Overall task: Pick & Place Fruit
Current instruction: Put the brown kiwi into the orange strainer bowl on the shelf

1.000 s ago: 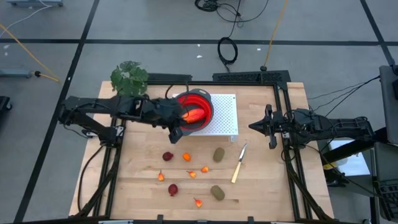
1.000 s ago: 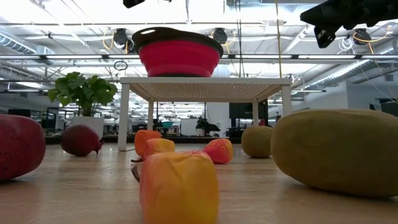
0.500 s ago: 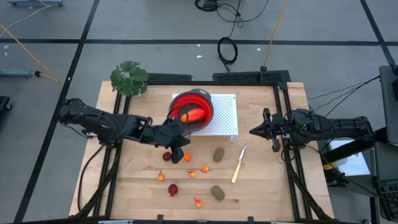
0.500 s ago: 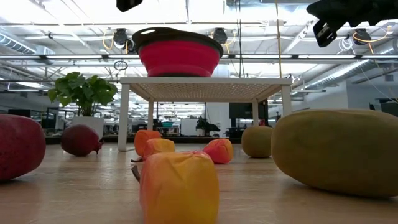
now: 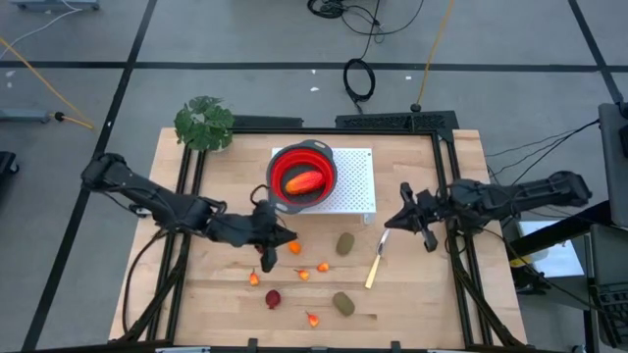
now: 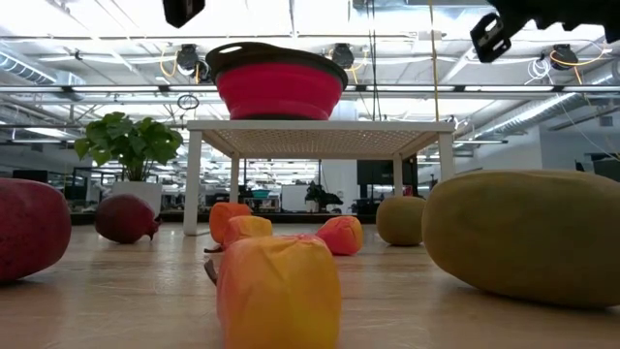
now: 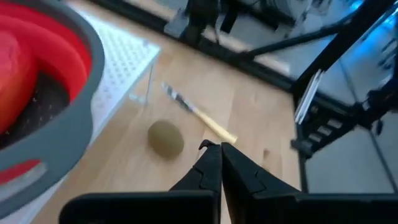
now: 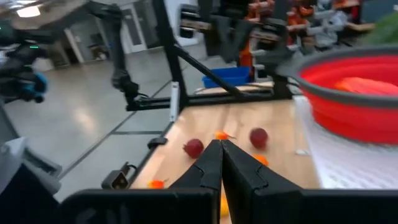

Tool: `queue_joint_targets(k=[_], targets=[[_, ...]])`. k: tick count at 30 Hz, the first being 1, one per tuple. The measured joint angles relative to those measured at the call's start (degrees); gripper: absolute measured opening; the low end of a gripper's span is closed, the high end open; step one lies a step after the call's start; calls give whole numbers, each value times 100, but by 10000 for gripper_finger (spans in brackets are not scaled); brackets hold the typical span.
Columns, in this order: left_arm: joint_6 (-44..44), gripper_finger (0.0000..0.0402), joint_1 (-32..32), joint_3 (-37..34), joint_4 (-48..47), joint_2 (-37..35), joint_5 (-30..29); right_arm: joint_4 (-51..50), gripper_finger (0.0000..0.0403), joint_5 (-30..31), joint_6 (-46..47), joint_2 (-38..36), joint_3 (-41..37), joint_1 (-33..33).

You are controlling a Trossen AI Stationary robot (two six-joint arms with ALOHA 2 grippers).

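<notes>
The elongated red-orange fruit [image 5: 305, 180] lies inside the red grey-rimmed bowl [image 5: 280, 162], which stands on a white perforated rack [image 5: 355, 186]. Two olive ovals [image 5: 345, 242] [image 5: 342, 303], a dark red round fruit [image 5: 273, 298] and several tiny orange pieces [image 5: 294, 247] lie on the wooden table. A second dark red fruit [image 8: 258, 137] shows in the right wrist view. My left gripper [image 5: 280, 238] is shut and empty, above the table on the near-left side of the bowl. My right gripper [image 5: 400, 218] is shut and empty too, right of the rack, above the knife's tip [image 5: 385, 233].
The pale-handled knife [image 5: 376, 260] lies right of the fruit. A potted plant [image 5: 204, 123] stands at the table's far left corner. Bare wood is free along the near edge and on the table's left side. Black frame rails run along both sides.
My left gripper has drawn back from over the bowl toward the near edge and the left, coming down over the fruit on the table, shut all the while. The elongated fruit has stayed in the bowl. My right gripper has shifted a little toward the near edge and the knife.
</notes>
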Motion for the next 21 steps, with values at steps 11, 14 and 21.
queue_joint_targets(k=[11,14,21], targets=[[344,6,-246,-1592,874,-1396,-28,1039,0,1154,-224,1115,152,993],[500,2,-317,-1887,829,-1811,-42,997,0,1500,-332,1483,441,1200],[640,3,-332,-2444,616,-2719,-51,283,0,1833,-603,2387,1453,1443]])
